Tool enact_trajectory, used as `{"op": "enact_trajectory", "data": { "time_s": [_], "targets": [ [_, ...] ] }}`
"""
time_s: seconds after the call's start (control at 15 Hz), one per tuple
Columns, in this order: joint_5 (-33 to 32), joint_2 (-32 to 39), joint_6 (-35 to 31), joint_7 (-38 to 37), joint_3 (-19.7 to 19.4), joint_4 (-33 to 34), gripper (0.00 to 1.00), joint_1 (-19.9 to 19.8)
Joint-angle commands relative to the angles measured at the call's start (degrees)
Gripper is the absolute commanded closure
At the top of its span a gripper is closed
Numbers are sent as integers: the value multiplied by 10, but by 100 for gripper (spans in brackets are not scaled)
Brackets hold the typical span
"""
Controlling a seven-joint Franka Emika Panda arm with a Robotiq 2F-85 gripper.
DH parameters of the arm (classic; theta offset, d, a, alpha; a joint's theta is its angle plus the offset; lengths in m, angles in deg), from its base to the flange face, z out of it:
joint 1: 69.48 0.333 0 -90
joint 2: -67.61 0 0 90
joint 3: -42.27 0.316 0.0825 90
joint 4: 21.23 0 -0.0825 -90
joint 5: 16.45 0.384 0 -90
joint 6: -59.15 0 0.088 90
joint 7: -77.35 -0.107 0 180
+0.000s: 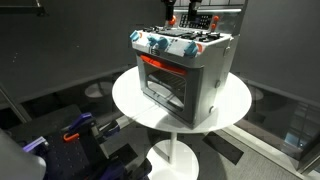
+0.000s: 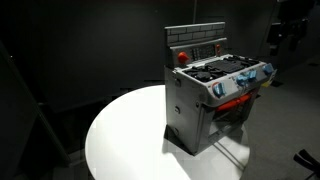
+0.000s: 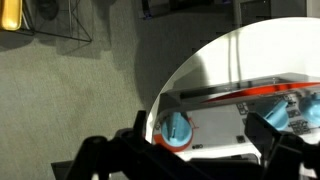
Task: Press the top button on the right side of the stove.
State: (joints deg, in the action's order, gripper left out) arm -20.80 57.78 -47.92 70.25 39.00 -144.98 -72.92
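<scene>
The stove (image 1: pixel 185 75) is a small grey toy oven with a dark window and a red door handle, and it stands on the round white table (image 1: pixel 130 100). It also shows in an exterior view (image 2: pixel 205 100) with black burners, blue-and-white front knobs and an upright back panel (image 2: pixel 195 40). A red round button (image 2: pixel 182 57) sits at one top corner. My gripper (image 1: pixel 170 14) hangs above the stove, apart from it, and shows dark in an exterior view (image 2: pixel 285 35). In the wrist view the gripper (image 3: pixel 200 145) is open and empty, with its fingers on either side of a blue knob (image 3: pixel 175 128) below.
The table edge (image 3: pixel 160 85) curves over grey carpet. Blue and orange equipment (image 1: pixel 80 130) stands on the floor by the table. A yellow object (image 3: pixel 10 12) and a wire rack (image 3: pixel 60 25) lie on the floor. Dark curtains surround the scene.
</scene>
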Motion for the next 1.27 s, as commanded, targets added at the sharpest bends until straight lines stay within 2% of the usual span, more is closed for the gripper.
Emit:
{"op": "enact_trajectory", "data": {
  "time_s": [0.0, 0.53, 1.2],
  "targets": [
    [-7, -84, -2, 44, 1, -69, 0, 1],
    [-9, -192, -12, 104, 3, -150, 0, 4],
    [-2, -187, -3, 94, 4, -152, 0, 2]
  ]
}}
